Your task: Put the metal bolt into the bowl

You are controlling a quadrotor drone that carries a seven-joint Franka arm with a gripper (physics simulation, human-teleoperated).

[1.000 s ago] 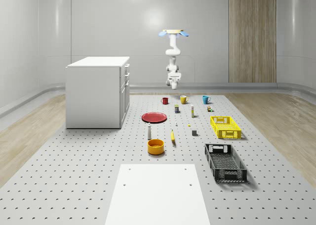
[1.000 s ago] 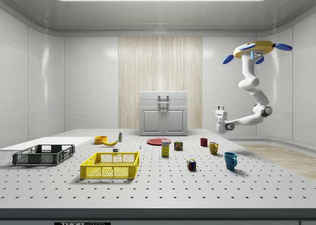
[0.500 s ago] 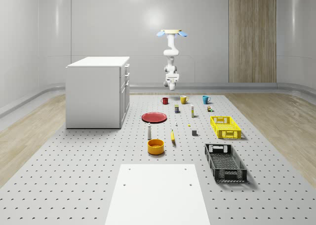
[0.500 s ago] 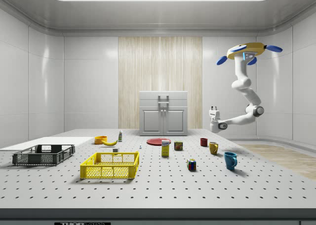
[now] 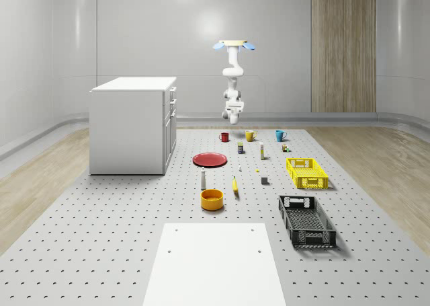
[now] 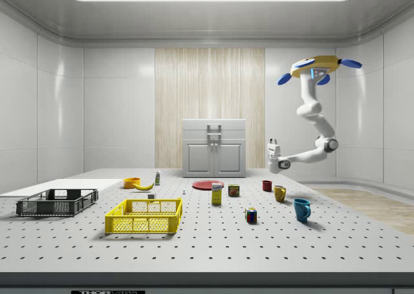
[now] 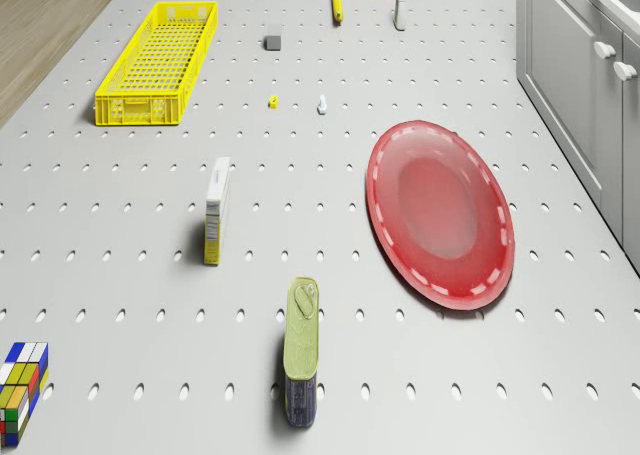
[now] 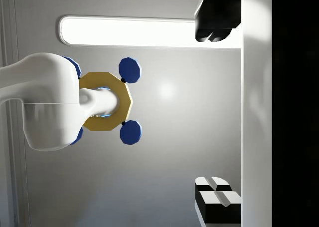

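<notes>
The metal bolt (image 5: 240, 169) is a tiny silver piece standing on the perforated table, between the red plate and a small yellow piece; it also shows as the bolt (image 7: 322, 104) and the bolt (image 6: 184, 192). The orange bowl (image 5: 211, 199) sits nearer the table's front, the same bowl (image 6: 132, 183) at the side view's left. The drone (image 6: 315, 66) hovers high over the table's far end, above the mugs. My gripper (image 6: 273, 141) hangs on the bent arm, pointing up, far from bolt and bowl. In the wrist view the gripper (image 8: 214, 112) is open and holds nothing.
A white cabinet (image 5: 133, 124) stands at the whole-scene view's left. On the table lie a red plate (image 7: 440, 213), a yellow crate (image 5: 306, 172), a black crate (image 5: 306, 220), a banana (image 5: 235, 184), a can (image 7: 301, 350), a box (image 7: 216, 209) and two mugs near the blue mug (image 5: 280, 135).
Drone and arm have shifted toward the side view's left, and the gripper has risen a little. Nothing on the table moved.
</notes>
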